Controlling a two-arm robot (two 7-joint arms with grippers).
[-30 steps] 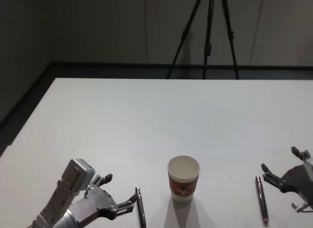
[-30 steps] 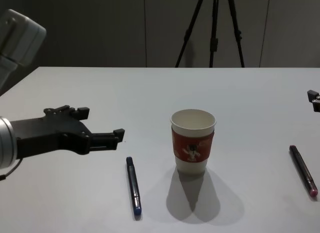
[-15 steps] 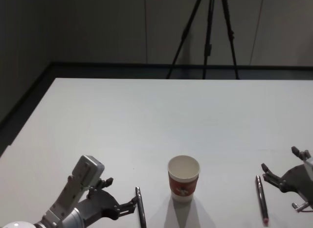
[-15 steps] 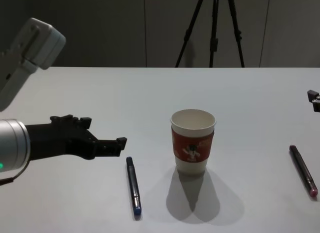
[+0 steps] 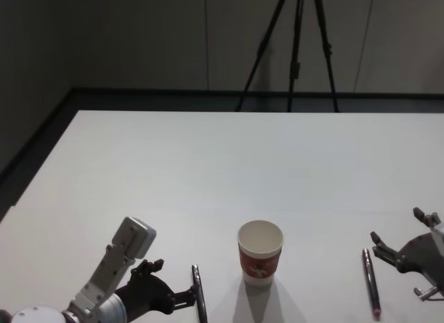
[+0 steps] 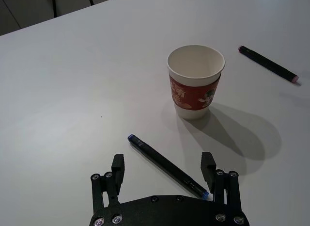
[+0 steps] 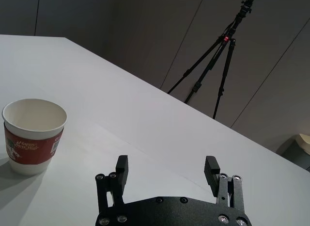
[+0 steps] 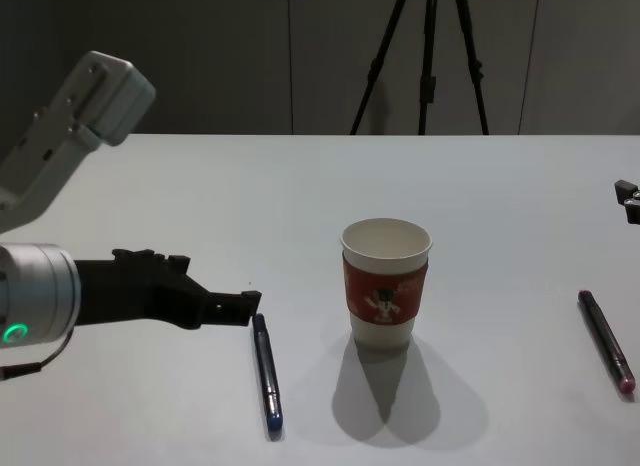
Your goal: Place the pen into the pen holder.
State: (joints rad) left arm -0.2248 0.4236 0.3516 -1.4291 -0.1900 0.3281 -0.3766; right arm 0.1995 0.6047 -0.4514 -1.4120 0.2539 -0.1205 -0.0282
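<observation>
White desk (image 5: pixel 208 163), you've got your left gripper (image 6: pixel 163 164), fingers apart, low at the blue-tipped pen (image 8: pixel 266 371) lying left of one pen holder (image 8: pixel 385 286); right gripper (image 7: pixel 167 164), fingers apart, beside the second, pink-tipped pen (image 8: pixel 605 339).

Table (image 8: pixel 470 186); pen holder (image 8: pixel 385 296); two pens (image 8: pixel 267 371) (image 8: pixel 606 340)
</observation>
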